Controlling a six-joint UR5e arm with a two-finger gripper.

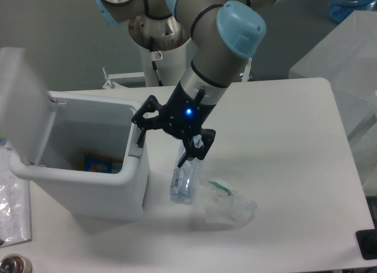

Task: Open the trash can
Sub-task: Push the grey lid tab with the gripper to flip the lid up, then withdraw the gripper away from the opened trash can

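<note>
The trash can [88, 193] is a large white boxy bin at the left of the table. Its flat lid [23, 105] stands raised on the left side, so the inside shows. A blue and orange packet [103, 163] lies at the bottom. My gripper [171, 140] is open and empty, just above and beside the bin's right rim. One finger [141, 132] is next to the rim's front lip, and the other [200, 148] hangs over the table. I cannot tell whether the finger touches the rim.
A small clear plastic bottle [182, 182] lies right of the bin, under the gripper. A crumpled clear plastic wrapper [228, 203] lies beside it. The robot base [158, 55] is behind. A white box [347, 55] stands at the far right. A black object [368, 243] sits at the table's front right corner.
</note>
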